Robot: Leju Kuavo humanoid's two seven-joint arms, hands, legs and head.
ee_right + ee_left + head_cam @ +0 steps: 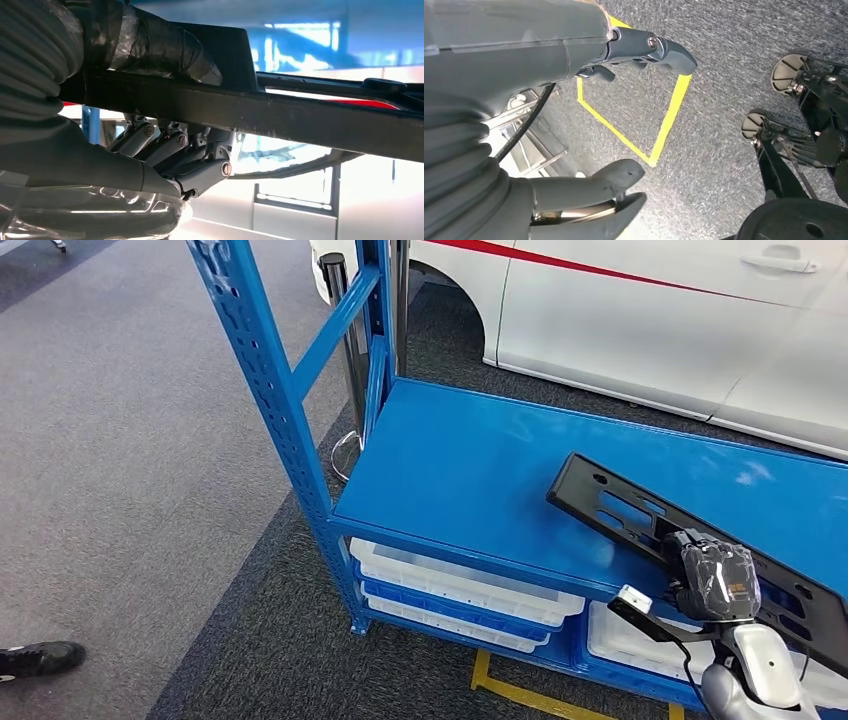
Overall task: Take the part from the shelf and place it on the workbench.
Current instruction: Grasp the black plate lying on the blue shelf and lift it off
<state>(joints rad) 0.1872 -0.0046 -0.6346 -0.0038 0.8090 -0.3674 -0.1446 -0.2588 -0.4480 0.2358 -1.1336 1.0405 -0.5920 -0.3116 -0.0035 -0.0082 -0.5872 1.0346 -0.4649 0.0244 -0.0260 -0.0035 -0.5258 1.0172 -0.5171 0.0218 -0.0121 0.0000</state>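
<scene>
Right hand (165,100) clamped on the black part (310,117)
The thumb lies taped across one face, grey fingers (170,150) curl against the other; blue shelf (320,45) blurred behind.

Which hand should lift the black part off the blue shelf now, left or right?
Right. The right hand already grips the black part at the shelf's front edge, fingers above and thumb beneath. The left hand hangs open over the carpet.
</scene>
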